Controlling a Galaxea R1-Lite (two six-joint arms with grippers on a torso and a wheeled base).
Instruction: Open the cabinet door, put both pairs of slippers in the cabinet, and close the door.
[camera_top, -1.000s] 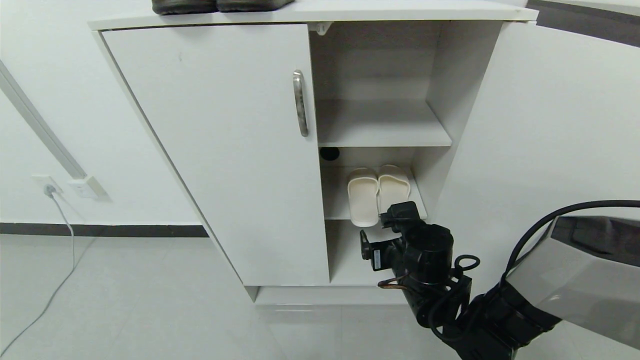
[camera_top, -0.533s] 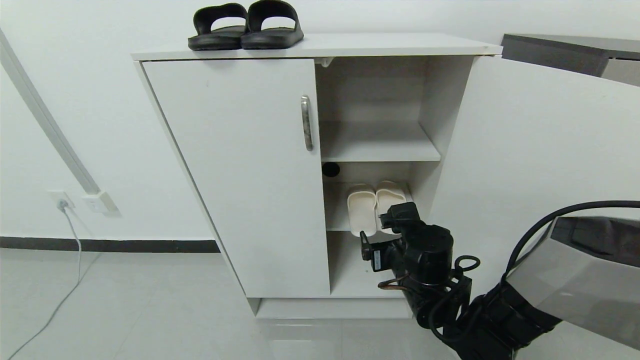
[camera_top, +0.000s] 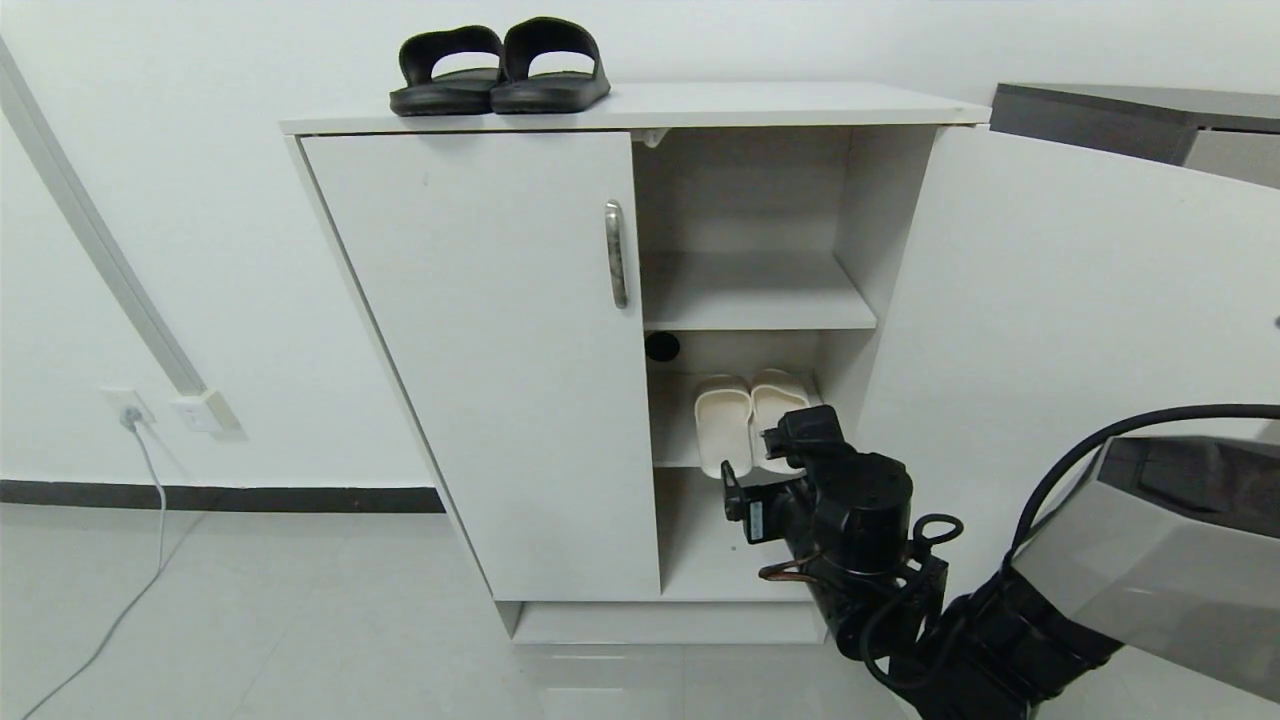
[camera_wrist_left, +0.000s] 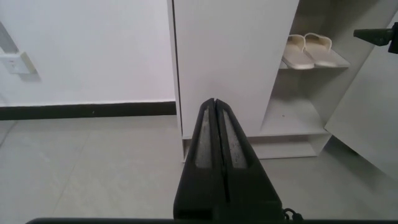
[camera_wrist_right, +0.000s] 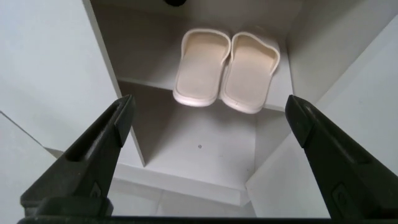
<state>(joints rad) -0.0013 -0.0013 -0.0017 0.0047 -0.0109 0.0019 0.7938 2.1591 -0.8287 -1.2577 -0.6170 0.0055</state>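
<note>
While right tool (camera_wrist_right: 210, 109) gapes empty, left tool (camera_wrist_left: 214, 111) closed, two black slippers (camera_top: 500, 72), two cream slippers (camera_top: 730, 420) show.

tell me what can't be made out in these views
- Head view: the closed left door hides that half of the cabinet.
- Head view: the right arm covers part of the cream slippers.
- Head view: dark round spot under the upper shelf, too small to identify.
- Head view: open right door, cut off by the picture's edge.
</note>
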